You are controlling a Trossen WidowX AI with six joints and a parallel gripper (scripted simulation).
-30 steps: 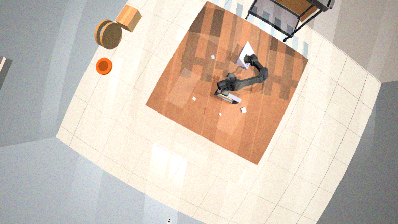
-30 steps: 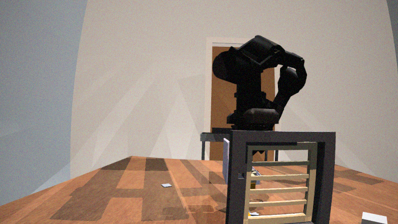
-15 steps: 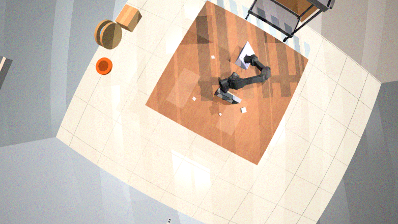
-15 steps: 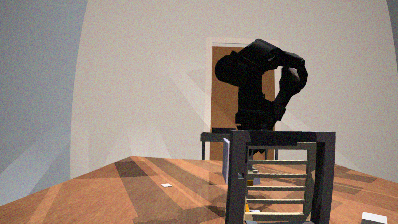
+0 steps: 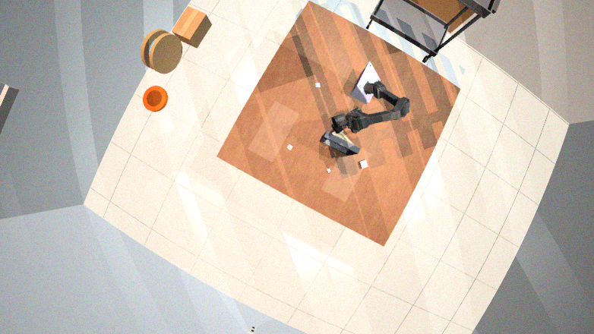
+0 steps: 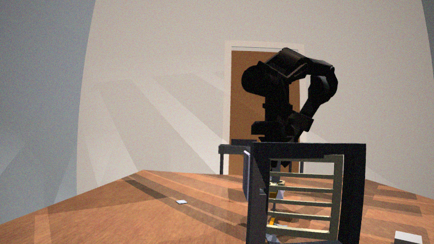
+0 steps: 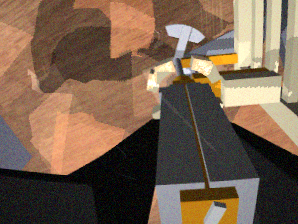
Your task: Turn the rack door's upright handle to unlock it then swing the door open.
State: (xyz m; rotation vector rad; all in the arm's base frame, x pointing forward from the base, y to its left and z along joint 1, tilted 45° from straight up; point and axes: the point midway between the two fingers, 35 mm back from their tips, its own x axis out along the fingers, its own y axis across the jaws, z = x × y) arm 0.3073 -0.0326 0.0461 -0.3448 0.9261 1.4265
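Note:
The dark rack frame (image 5: 339, 146) (image 6: 257, 218) stands upright on the table. Its cream slatted door (image 6: 337, 197) (image 7: 242, 30) is ajar: the left edge stands away from the frame on the arm's side, and the right edge stays close to it. My gripper (image 7: 190, 129) points down on that side and is shut on the handle. The grey upright handle (image 6: 275, 178) (image 7: 175, 150) has a seam and orange parts. Below it, a cream ring bracket (image 7: 250, 92) reaches from the door around the rod. An orange bar (image 7: 225, 59) points toward the door. The handle's exact turn is hard to read.
The wooden table (image 5: 270, 137) (image 6: 121, 218) bears a white block (image 5: 364, 164) (image 6: 408, 236) near the frame and several small white squares, one of them (image 5: 317, 85) (image 6: 181, 201) farther back. A pale panel (image 5: 368, 74) stands by the arm's base. The arm bends above the frame.

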